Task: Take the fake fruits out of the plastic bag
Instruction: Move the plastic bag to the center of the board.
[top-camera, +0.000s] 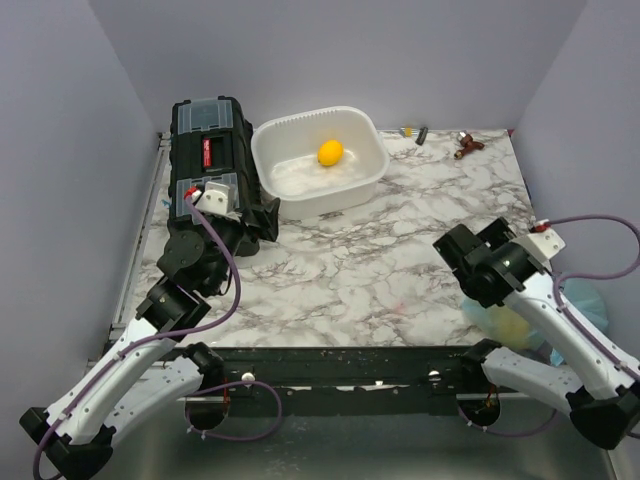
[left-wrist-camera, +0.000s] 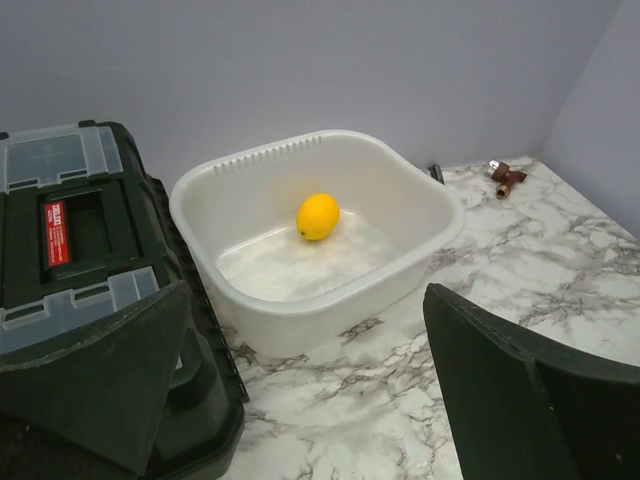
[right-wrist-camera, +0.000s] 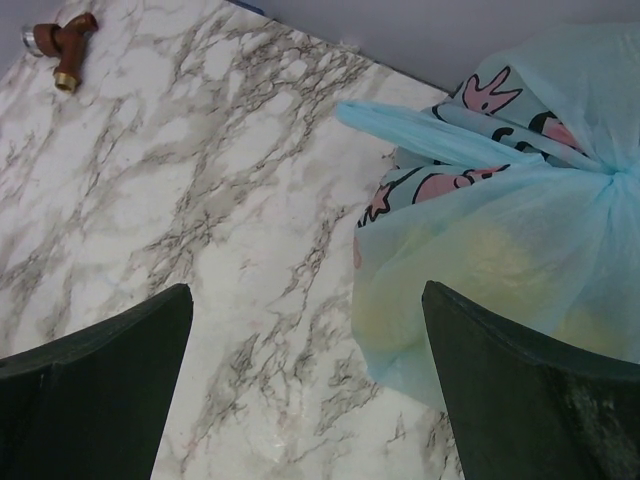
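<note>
Reaching: seemingly the step in hand; nothing was out of the bag (right-wrist-camera: 500, 200) yet.
Bag: lay at the table's (top-camera: 380, 250) near right corner, partly under the right arm, neck gathered.
Fruits: only yellowish shapes (right-wrist-camera: 490, 265) showed through the film.
Right gripper (right-wrist-camera: 305, 300): wide, empty, just beside the bag.
Left gripper (left-wrist-camera: 308, 300): wide, empty, facing the tub (left-wrist-camera: 300, 310).
Next move: probably pinching the handle (right-wrist-camera: 400, 120), then freeing the mouth.

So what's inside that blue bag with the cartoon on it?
Through the thin plastic bag only blurry yellow shapes show. Its folds and print cover anything else inside.
</note>
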